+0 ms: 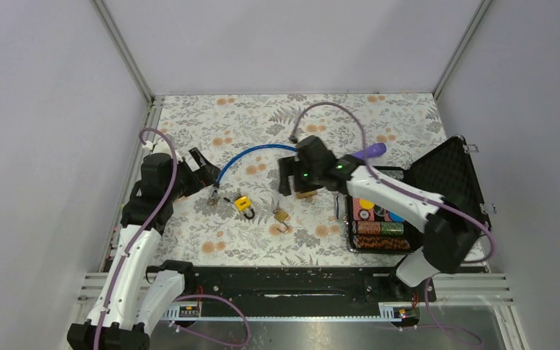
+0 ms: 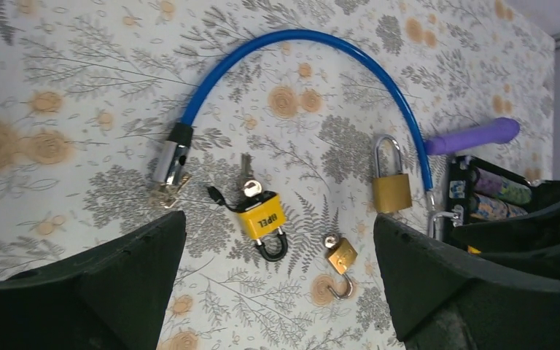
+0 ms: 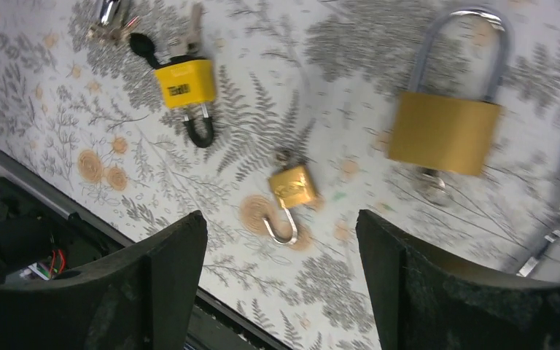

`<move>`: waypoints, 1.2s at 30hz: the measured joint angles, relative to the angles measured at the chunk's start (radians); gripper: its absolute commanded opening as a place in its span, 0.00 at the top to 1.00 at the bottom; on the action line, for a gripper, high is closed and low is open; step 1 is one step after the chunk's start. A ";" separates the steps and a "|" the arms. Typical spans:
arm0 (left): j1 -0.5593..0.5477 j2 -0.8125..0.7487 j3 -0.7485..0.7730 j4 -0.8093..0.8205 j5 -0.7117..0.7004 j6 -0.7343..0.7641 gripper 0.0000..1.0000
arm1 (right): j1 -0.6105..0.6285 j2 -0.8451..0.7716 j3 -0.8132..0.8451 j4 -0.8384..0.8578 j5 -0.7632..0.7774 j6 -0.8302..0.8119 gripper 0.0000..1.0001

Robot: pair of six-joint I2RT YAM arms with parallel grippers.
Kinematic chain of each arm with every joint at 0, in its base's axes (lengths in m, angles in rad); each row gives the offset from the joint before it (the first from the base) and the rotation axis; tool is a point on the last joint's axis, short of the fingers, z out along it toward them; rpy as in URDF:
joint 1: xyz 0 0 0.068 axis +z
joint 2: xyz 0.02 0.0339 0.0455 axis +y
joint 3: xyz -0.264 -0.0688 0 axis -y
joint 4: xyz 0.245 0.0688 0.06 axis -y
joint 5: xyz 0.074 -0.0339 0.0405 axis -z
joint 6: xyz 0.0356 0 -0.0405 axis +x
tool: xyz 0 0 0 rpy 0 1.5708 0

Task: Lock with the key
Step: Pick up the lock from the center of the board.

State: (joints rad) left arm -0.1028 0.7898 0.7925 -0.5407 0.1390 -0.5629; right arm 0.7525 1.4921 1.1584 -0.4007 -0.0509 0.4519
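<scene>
A yellow padlock (image 1: 243, 203) with a black shackle lies mid-table, a key (image 2: 246, 175) in its base; it also shows in the left wrist view (image 2: 262, 216) and the right wrist view (image 3: 184, 82). A small brass padlock (image 1: 281, 217) lies to its right, shackle swung open (image 3: 292, 187). A large brass padlock (image 3: 445, 131) lies with its shackle closed, right under my right gripper (image 1: 292, 179). My left gripper (image 1: 203, 169) hovers over the blue cable lock's metal head (image 2: 173, 162). Both grippers are open and empty above the table.
The blue cable (image 1: 251, 153) arcs across the table's middle. An open black case (image 1: 445, 175) with poker chips (image 1: 379, 226) stands at the right. A purple cylinder (image 1: 368, 152) lies behind the case. The black rail (image 1: 292, 277) runs along the near edge.
</scene>
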 measured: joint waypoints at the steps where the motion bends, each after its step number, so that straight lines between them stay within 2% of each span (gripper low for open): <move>1: 0.000 -0.001 0.009 -0.016 -0.024 0.004 0.01 | 0.039 0.046 0.027 0.016 0.014 -0.003 0.19; 4: 0.000 -0.013 0.040 -0.042 -0.092 0.013 0.01 | 0.140 0.179 0.121 0.056 0.043 -0.007 0.19; 9: 0.000 -0.055 0.064 -0.053 -0.153 0.016 0.01 | 0.239 0.399 0.306 0.101 0.076 -0.023 0.16; 16: 0.000 -0.053 0.066 -0.072 -0.188 0.016 0.01 | 0.334 0.589 0.469 0.083 0.196 -0.065 0.16; 27: 0.000 -0.055 0.082 -0.116 -0.282 0.010 0.01 | 0.374 0.716 0.546 0.032 0.346 -0.120 0.18; 31: 0.000 -0.055 0.082 -0.117 -0.300 0.004 0.01 | 0.373 0.738 0.549 0.025 0.356 -0.139 0.24; 34: 0.000 -0.055 0.083 -0.121 -0.306 -0.002 0.01 | 0.373 0.764 0.563 0.024 0.369 -0.140 0.33; 36: 0.000 -0.055 0.083 -0.123 -0.306 -0.007 0.01 | 0.373 0.772 0.578 0.025 0.375 -0.140 0.42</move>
State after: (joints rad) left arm -0.1028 0.7349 0.8753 -0.6640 -0.1665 -0.5697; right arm 1.1255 2.2642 1.7363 -0.3759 0.3237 0.3115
